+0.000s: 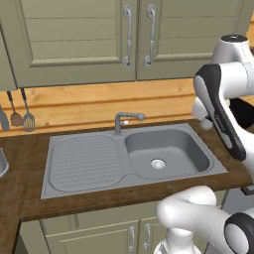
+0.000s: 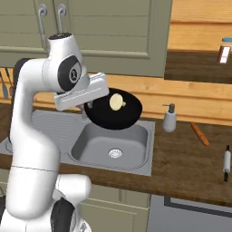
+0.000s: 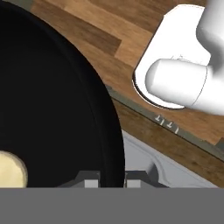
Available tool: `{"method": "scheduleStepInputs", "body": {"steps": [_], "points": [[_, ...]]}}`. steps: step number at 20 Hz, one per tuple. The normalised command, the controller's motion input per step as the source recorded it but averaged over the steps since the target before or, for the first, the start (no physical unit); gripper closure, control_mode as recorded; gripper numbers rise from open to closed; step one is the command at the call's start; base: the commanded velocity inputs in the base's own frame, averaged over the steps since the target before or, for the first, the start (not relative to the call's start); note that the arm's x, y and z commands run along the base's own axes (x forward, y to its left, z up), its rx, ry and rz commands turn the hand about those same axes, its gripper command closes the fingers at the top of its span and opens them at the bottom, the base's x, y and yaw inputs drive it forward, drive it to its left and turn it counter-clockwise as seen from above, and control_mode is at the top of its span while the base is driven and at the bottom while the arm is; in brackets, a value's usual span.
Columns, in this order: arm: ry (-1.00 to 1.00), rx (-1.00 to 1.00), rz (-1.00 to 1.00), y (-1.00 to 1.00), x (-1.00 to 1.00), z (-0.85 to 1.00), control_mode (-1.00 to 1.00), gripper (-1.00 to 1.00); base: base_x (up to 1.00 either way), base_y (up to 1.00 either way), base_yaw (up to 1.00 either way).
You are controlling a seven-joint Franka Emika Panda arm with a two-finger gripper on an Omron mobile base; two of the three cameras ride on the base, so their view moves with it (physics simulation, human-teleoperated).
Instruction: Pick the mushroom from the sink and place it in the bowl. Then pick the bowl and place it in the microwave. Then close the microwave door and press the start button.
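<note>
My gripper (image 2: 92,107) is shut on the rim of a black bowl (image 2: 115,111), holding it tilted in the air above the basin of the grey sink (image 2: 90,146). The pale tan mushroom (image 2: 117,102) lies inside the bowl. In the hand view the bowl (image 3: 52,113) covers the left side, its rim pinched in the gripper (image 3: 111,183), and the mushroom (image 3: 9,169) shows at the lower left. The sink (image 1: 84,159) with its ribbed drainboard has nothing in its basin. The microwave and its door are out of view.
A curved faucet (image 1: 126,119) stands behind the basin. A soap dispenser (image 2: 170,118), an orange stick-like item (image 2: 200,134) and a rolling pin (image 2: 226,162) lie on the wooden counter to the right. Utensils (image 1: 22,116) hang at the left wall. Green cabinet doors (image 1: 129,34) hang above.
</note>
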Motion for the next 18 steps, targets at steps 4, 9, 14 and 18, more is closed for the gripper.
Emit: {"method": "scheduleStepInputs", "body": {"steps": [4, 9, 14, 18], "points": [[-0.15, -0.07, 0.10, 0.30, -0.54, -0.05, -1.00, 1.00, 0.00, 0.00, 0.00], [-0.12, 0.00, 0.03, 0.46, -0.19, -0.02, -1.00, 1.00, 0.00, 0.00, 0.00], [0.01, 0.03, 0.02, 0.15, -0.12, 0.00, -1.00, 1.00, 0.00, 0.00, 0.00], [-0.04, 0.00, 0.00, 0.08, -0.66, 0.00, -1.00, 1.00, 0.00, 0.00, 0.00]]}}
